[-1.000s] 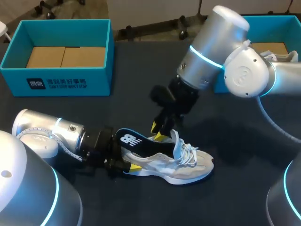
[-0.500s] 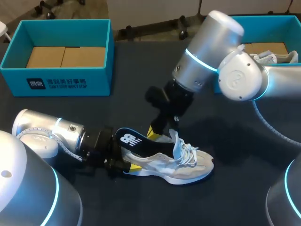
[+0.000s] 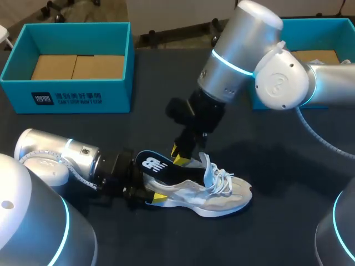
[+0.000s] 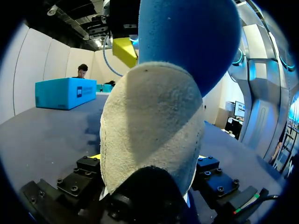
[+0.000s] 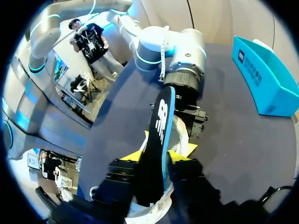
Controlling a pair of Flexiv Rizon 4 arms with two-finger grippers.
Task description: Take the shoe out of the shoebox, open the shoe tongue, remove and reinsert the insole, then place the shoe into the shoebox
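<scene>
A dark table [image 3: 166, 239], perhaps cloth-covered, lies under even overhead light.

Two teal shoeboxes stand on the desk [image 3: 288, 166]: the left shoebox [image 3: 66, 97] at its far left corner, the right shoebox [image 3: 333, 25] at its far right corner. One pale shoe [image 3: 227, 202] and one dark insole [image 3: 152, 164] sit near the middle of the desk. Two arms reach over the desk: the left arm [image 3: 61, 158] and the right arm [image 3: 244, 50].

Shoe [image 3: 222, 197]: off-white upper, white laces. Insole [image 3: 166, 168]: black face, white logo, blue edge. Shoebox [image 3: 111, 94]: teal walls, brown floor. Table [image 3: 288, 166]: dark navy. Left tool [image 3: 151, 194], right tool [image 3: 179, 155]: yellow tips.
</scene>
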